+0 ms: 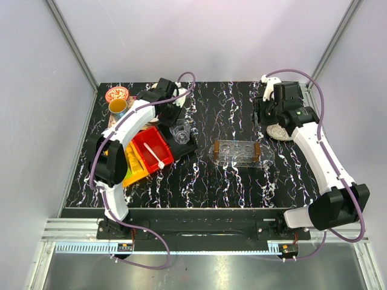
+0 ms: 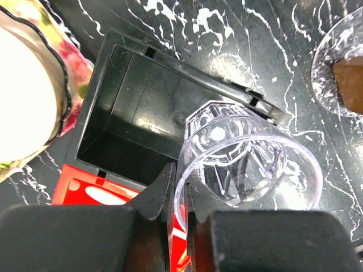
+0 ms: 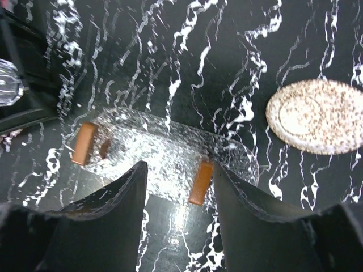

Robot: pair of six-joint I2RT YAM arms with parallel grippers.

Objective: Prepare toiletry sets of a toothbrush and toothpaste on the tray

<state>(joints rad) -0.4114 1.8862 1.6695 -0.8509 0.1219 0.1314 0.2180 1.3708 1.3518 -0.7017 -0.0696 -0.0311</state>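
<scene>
Presently the rim of a clear cup is clenched by the left gripper by a black bin, so clearing seems in hand; the toothbrush lies untouched in the red bin. The right gripper is held open above the tray. Next, the cup must be set down upright before the toothbrush is fetched.

Free tabletop between black bin, rack
</scene>
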